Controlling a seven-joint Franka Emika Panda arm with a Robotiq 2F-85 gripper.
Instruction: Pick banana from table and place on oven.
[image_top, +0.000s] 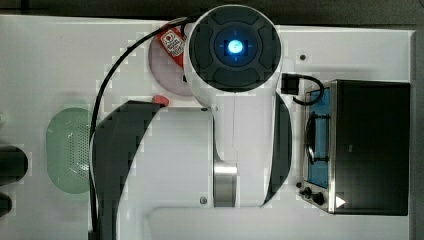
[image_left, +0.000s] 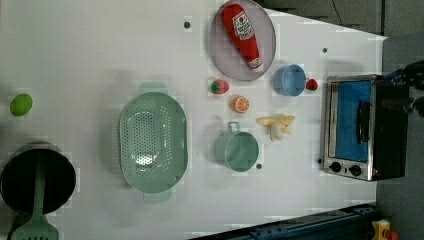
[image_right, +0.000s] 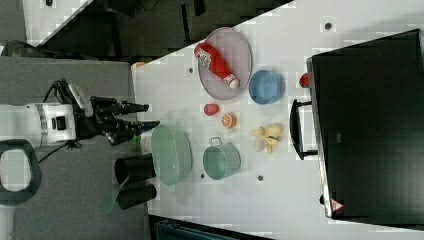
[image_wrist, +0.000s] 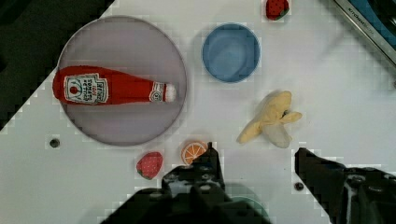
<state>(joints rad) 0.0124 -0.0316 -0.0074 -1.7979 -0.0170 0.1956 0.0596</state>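
Your gripper (image_wrist: 257, 163) hangs above the table (image_left: 75, 50), fingers spread and empty. Beyond it the banana (image_left: 276, 125) lies on the table, between the cup (image_left: 239, 150) and the oven (image_left: 360, 127), in the left view.

The white desk (image_left: 90, 60) carries everything here. At the left view's right edge stands the oven (image_left: 362, 127), its blue glass door facing the desk and its knobs toward the bottom. Just beside the door, apart from it, the banana (image_left: 276, 125) lies flat with its peel lobes splayed. An orange slice (image_left: 240, 104) and a strawberry (image_left: 219, 86) sit above and to its left. A teal cup (image_left: 238, 149) stands below the slice, a green colander (image_left: 153, 142) further left. A ketchup bottle (image_left: 242, 35) lies on a grey plate (image_left: 220, 55); a blue bowl (image_left: 289, 80) sits near a small red strawberry (image_left: 312, 84). A lime (image_left: 21, 104) and a black pot (image_left: 37, 177) holding a green spatula (image_left: 36, 227) occupy the left view's left.
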